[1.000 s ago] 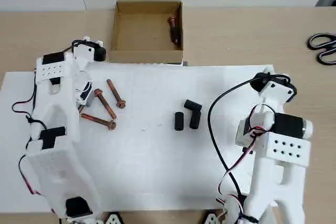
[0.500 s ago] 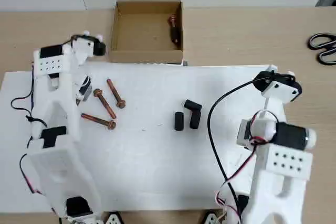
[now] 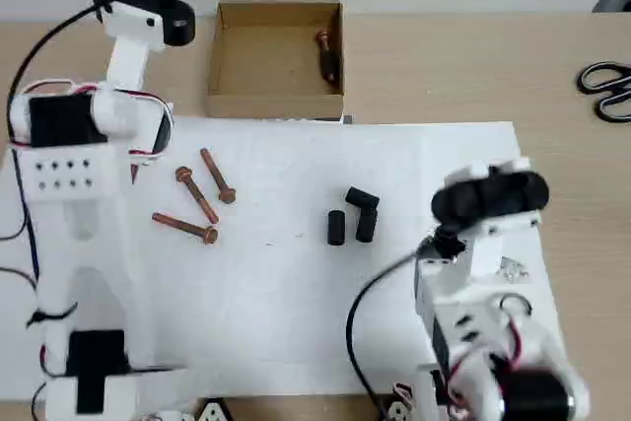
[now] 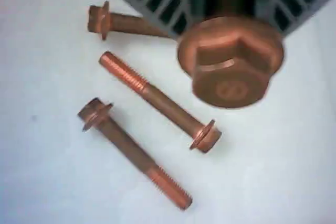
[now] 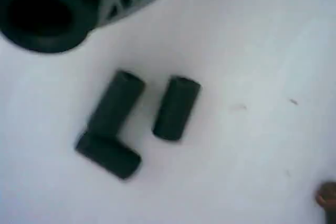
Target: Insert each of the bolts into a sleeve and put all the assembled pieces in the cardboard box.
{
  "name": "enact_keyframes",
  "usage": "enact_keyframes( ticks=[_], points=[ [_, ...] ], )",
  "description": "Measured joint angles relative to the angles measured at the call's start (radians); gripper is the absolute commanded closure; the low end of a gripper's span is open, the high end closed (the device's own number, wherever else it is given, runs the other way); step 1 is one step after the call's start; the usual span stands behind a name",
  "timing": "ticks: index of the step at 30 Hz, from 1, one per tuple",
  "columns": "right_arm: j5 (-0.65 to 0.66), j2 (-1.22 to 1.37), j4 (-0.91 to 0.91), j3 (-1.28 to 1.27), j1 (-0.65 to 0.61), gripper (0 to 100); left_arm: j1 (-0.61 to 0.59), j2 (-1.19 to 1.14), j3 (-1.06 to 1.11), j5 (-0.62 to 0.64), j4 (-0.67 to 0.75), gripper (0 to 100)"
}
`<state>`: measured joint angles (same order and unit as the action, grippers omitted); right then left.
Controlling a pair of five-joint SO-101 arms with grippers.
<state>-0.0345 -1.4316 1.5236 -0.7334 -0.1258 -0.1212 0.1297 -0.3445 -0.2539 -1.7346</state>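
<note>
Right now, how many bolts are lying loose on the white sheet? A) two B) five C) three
C: the high view shows three bolts lying separately on the white sheet, left of the black sleeves.

Three copper bolts (image 3: pixel 196 194) lie flat and close together on the white mat (image 3: pixel 296 322). On my left I'm holding a fourth bolt (image 4: pixel 230 61), hex head facing out. Three black sleeves (image 3: pixel 336 228) cluster mid-mat, two of them touching. On my right, I've got a fourth sleeve (image 5: pixel 44 14). One assembled piece (image 3: pixel 328 54) lies inside the cardboard box (image 3: pixel 212 56).
</note>
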Motion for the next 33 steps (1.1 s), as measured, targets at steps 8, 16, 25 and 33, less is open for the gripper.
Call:
enact_keyframes(
  ticks=[8, 16, 25, 33],
  points=[
    [0.002, -0.269, -0.144, -0.242, -0.138, 99.5, 0.080, 0.241, 0.104, 0.244, 0.110, 99],
    [0.002, -0.364, -0.278, -0.437, -0.284, 99.5, 0.226, 0.658, 0.634, 0.531, 0.422, 99],
    [0.002, -0.364, -0.391, -0.582, -0.428, 99.5, 0.325, 1.277, 1.307, 0.729, 0.792, 99],
    [0.002, -0.364, -0.488, -0.669, -0.549, 99.5, 0.381, 1.636, 1.539, 0.821, 0.810, 99]
  ],
)
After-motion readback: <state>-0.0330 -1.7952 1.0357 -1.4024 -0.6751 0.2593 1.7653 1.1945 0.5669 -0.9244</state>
